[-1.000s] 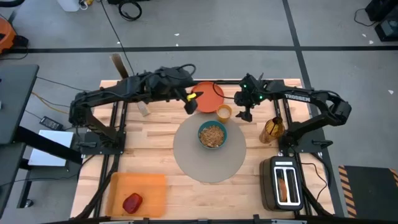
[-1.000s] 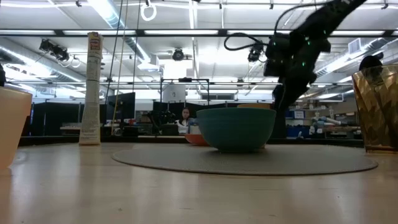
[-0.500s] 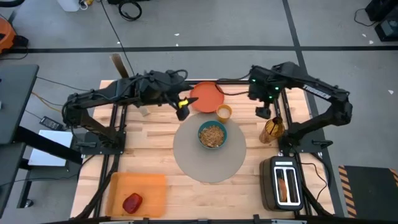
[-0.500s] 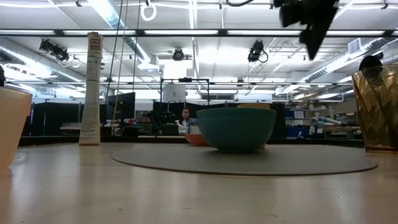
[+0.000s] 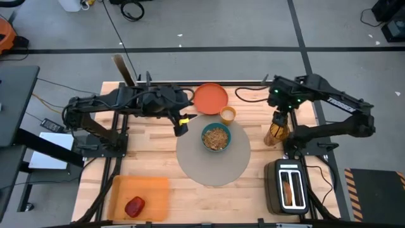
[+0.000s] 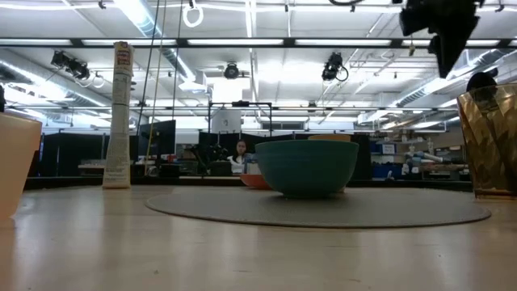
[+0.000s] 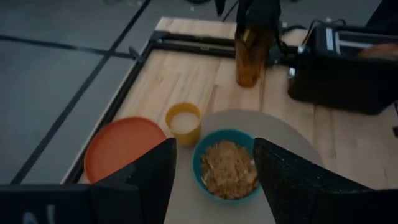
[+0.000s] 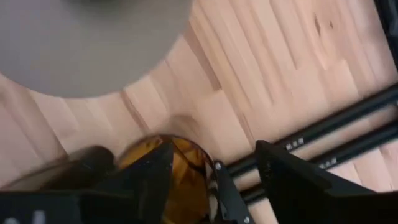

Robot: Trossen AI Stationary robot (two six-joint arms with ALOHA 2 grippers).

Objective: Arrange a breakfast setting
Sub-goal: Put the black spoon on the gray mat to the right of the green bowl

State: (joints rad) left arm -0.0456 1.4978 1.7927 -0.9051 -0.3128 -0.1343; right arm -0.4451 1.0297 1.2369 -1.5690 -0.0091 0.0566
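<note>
On the worktop's front-left orange tray point(image 5: 142, 193) sits the red apple point(image 5: 134, 206): smooth, rounded, probably slippery, so grip across its widest part. Left gripper point(image 7: 213, 171) jaws parted, empty; right gripper point(image 8: 211, 165) jaws parted above amber glass point(image 5: 276, 132).

Teal bowl point(image 5: 216, 137) held tan cereal on a grey mat point(image 5: 212, 159); orange plate point(image 5: 210, 99), yellow cup point(image 5: 228, 114), amber glass point(image 5: 276, 132), red apple point(image 5: 134, 206) on orange tray point(image 5: 152, 188); pale striped wooden surface point(image 5: 152, 145); black-and-silver toaster point(image 5: 288, 187).
</note>
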